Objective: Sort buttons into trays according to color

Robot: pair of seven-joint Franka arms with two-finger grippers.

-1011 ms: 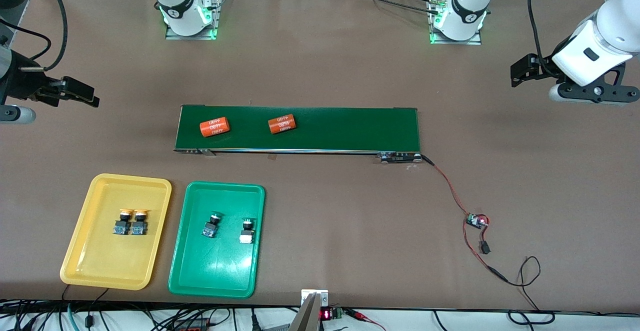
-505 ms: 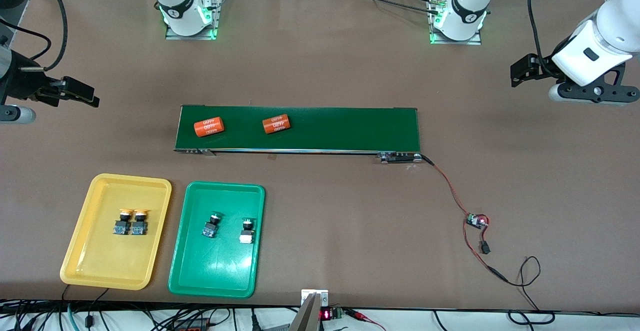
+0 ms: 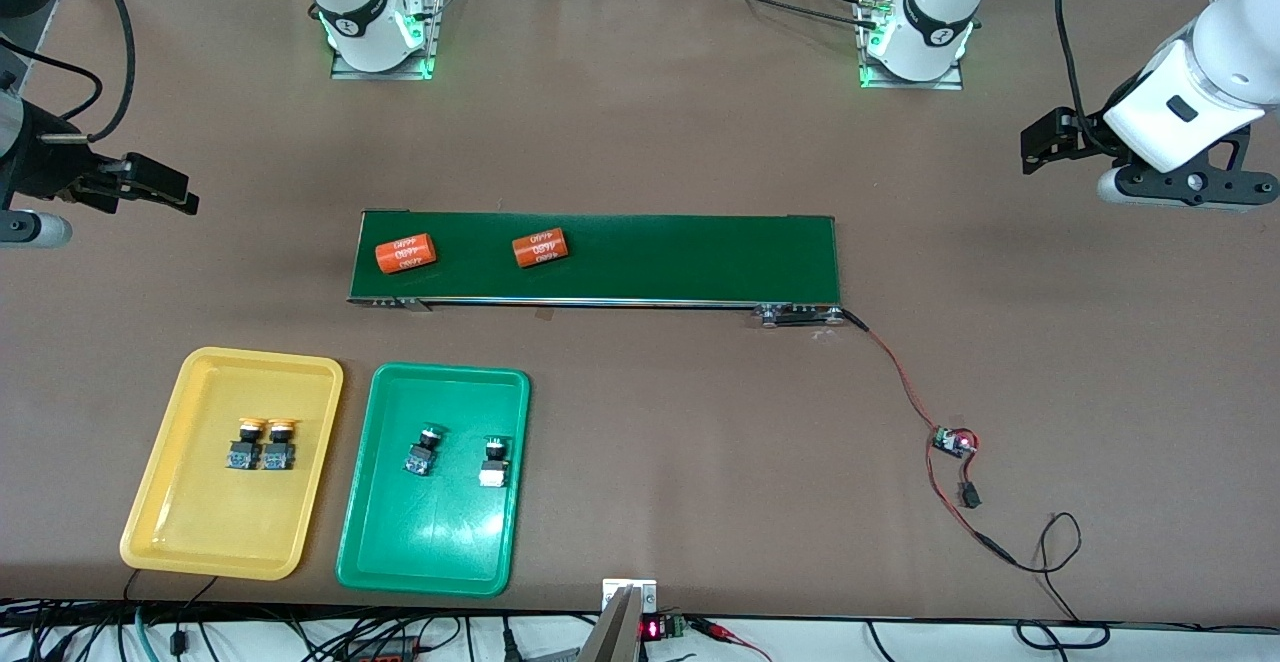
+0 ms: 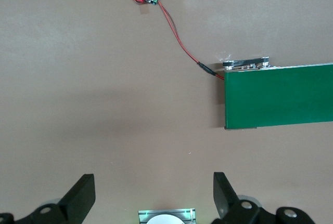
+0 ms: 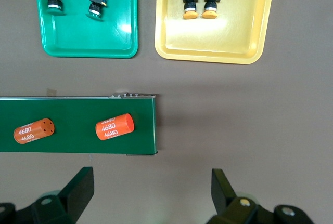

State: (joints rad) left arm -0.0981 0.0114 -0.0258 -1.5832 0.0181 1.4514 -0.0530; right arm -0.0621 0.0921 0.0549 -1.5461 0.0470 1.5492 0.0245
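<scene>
Two yellow-capped buttons (image 3: 245,444) (image 3: 279,444) lie side by side in the yellow tray (image 3: 200,527). Two green-capped buttons (image 3: 424,450) (image 3: 492,460) lie apart in the green tray (image 3: 430,537). Both trays sit near the front camera toward the right arm's end. The right wrist view shows the yellow tray (image 5: 218,44) and the green tray (image 5: 88,44) with their buttons. My right gripper (image 3: 185,192) is open and empty above bare table off the belt's end, also seen in its wrist view (image 5: 152,190). My left gripper (image 3: 1030,147) is open and empty over bare table at the left arm's end (image 4: 154,193).
A long dark-green conveyor belt (image 3: 680,257) lies across the table's middle with two orange cylinders (image 3: 406,253) (image 3: 540,246) on it. A red-and-black wire runs from the belt to a small circuit board (image 3: 953,440).
Both orange cylinders have travelled along the belt toward the right arm's end. Neither arm has moved, and the buttons lie as before.
</scene>
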